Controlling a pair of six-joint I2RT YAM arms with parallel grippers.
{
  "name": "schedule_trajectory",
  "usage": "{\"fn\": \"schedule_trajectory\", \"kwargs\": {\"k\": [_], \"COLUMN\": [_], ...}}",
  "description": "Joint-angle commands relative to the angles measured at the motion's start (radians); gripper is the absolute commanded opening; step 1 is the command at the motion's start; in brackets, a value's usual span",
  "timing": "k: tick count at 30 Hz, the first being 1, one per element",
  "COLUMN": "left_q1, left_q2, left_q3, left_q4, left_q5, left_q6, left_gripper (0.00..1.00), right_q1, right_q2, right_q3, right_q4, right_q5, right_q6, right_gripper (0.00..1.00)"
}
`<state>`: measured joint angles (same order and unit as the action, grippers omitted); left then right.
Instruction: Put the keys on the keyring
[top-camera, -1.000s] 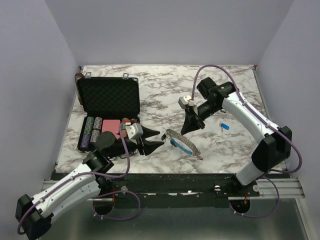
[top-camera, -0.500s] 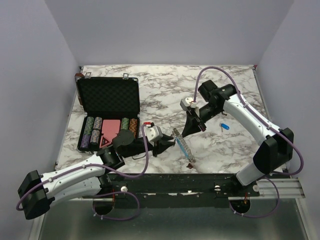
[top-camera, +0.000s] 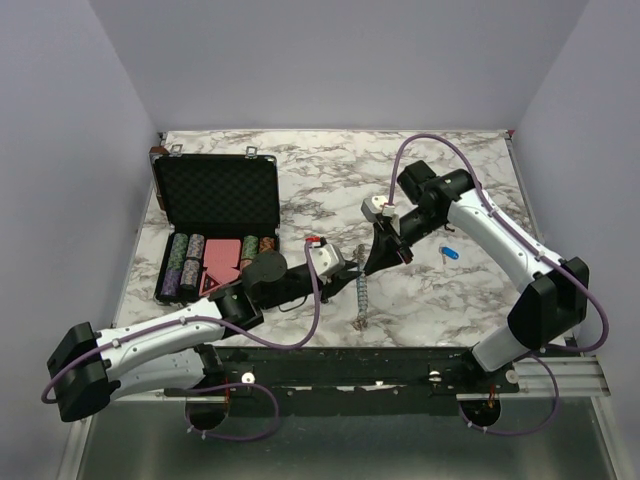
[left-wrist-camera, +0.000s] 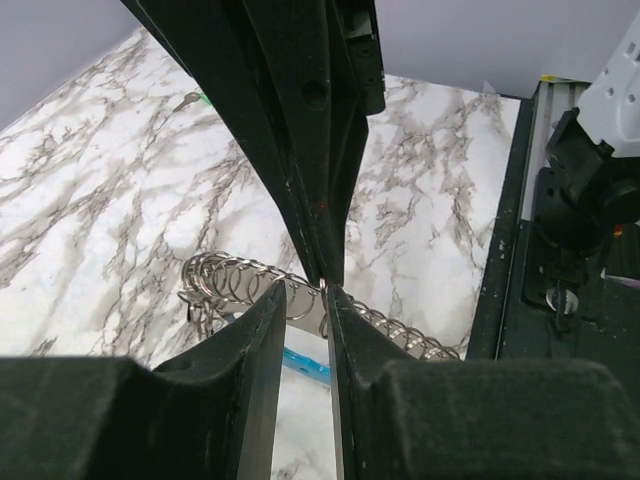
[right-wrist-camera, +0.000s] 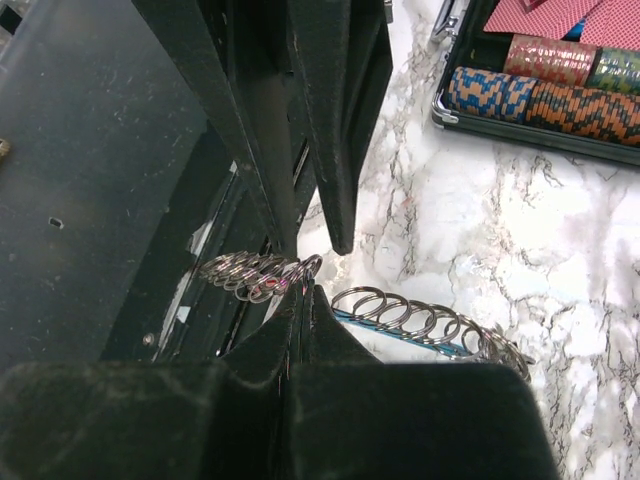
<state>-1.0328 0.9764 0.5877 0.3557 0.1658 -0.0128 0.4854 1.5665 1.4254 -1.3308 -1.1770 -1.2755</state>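
Note:
The keyring (top-camera: 362, 298), a chain of steel rings with a light-blue strip, hangs down from my right gripper (top-camera: 372, 265), which is shut on one of its rings. In the right wrist view the shut tips (right-wrist-camera: 305, 290) pinch the chain (right-wrist-camera: 410, 312) in its middle. My left gripper (top-camera: 350, 268) is right beside it. Its jaws stand a narrow gap apart (left-wrist-camera: 307, 295) around the held ring (left-wrist-camera: 225, 280), not closed. The blue key (top-camera: 448, 253) lies on the marble to the right. A tiny green speck (left-wrist-camera: 203, 97) lies far off. I cannot make out the red key.
The open black case (top-camera: 215, 195) with striped chips (top-camera: 190, 262) and red cards stands at the left. The chips also show in the right wrist view (right-wrist-camera: 540, 90). The table's front edge and black rail (top-camera: 400, 355) run just below the hanging chain.
My left arm has reached right to the chain. The chain, held slanted in the air before, now hangs straight from the right gripper. The right arm has barely moved.

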Motion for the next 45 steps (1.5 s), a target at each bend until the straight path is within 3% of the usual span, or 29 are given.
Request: {"fn": "schedule_trajectory", "kwargs": {"k": [1,19,35,45], "left_q1": [-0.013,-0.013,-0.015,-0.018], "left_q2": [0.028,0.057,0.021,0.053], "left_q3": [0.057,0.029,-0.023,-0.011], "left_q4": [-0.05,-0.047,-0.001,0.042], "left_q5": [-0.072,-0.06,0.075,0.09], "left_q6": [0.046,0.129,0.073,0.031], "left_gripper": [0.31,0.31,0.36,0.42], "right_q1": [0.007,0.009,0.009,0.008], "right_q2": [-0.037,-0.048,-0.036,-0.036], "right_q3": [-0.003,-0.006,-0.005,-0.008], "right_q4": [0.01,0.005,0.016,0.025], "right_q5": [-0.059,-0.067,-0.059,-0.058], "right_q6": [-0.004,-0.002,0.01,0.021], "right_gripper": [0.0,0.0,0.0,0.0]}}
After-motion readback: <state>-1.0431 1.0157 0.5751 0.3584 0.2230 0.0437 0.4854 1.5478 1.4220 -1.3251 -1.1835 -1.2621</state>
